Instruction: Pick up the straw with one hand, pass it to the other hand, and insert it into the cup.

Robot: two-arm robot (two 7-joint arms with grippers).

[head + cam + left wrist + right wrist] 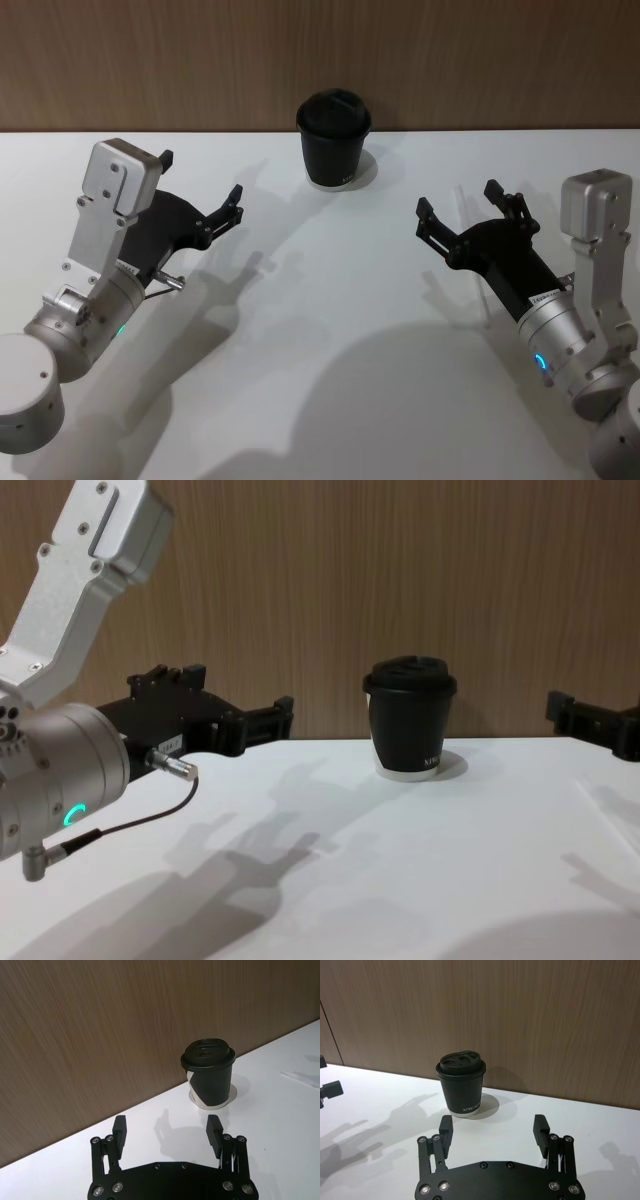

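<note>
The black cup (335, 140) with its domed lid stands upright at the back middle of the white table (330, 330), near the wood wall; it also appears in the chest view as the cup (408, 725). The white straw (300, 1077) lies flat on the table to the right of the cup, faint against the surface, about under my right gripper. My left gripper (201, 176) hovers open and empty, left of the cup. My right gripper (458, 198) hovers open and empty, right of the cup and nearer to me. Both point toward the cup.
A brown wood-grain wall (320, 60) rises right behind the table's back edge. The cup stands on a pale round base patch (487, 1106). White tabletop stretches between and in front of the two arms.
</note>
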